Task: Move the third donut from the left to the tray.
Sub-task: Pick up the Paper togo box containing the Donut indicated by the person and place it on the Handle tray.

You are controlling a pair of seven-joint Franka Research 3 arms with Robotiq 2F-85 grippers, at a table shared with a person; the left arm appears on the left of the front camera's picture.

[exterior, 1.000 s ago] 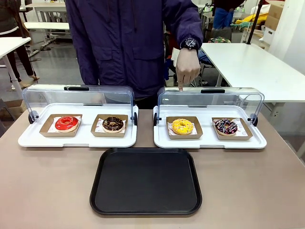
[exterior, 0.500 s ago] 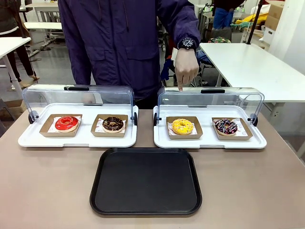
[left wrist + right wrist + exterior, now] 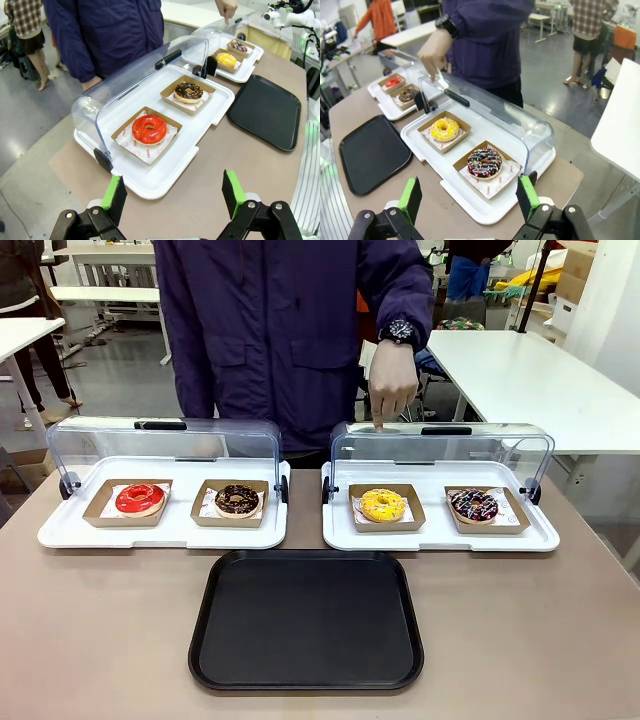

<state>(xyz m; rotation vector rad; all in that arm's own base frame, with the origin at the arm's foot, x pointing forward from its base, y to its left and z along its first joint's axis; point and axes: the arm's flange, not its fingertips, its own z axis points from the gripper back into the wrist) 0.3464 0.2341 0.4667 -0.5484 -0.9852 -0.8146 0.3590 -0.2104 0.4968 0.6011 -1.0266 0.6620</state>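
Note:
The third donut [image 3: 382,504], yellow-glazed with sprinkles, sits in a brown cardboard holder on the right white tray [image 3: 440,538]; it also appears in the right wrist view [image 3: 444,129] and far off in the left wrist view [image 3: 226,59]. The black tray [image 3: 306,619] lies flat at the table's near middle, with nothing on it. A person's hand [image 3: 393,385] points a finger down at the open clear lid above the yellow donut. My left gripper [image 3: 173,197] stands open above the table's left end. My right gripper [image 3: 469,198] stands open above the right end.
A red donut [image 3: 139,499] and a chocolate donut [image 3: 237,500] rest on the left white tray [image 3: 160,535]. A dark sprinkled donut [image 3: 473,505] lies right of the yellow one. Both clear lids [image 3: 165,445] stand open behind the donuts. The person stands at the far edge.
The person's body has shifted slightly to the right; the pointing hand stays at the lid. Donuts and trays have not moved.

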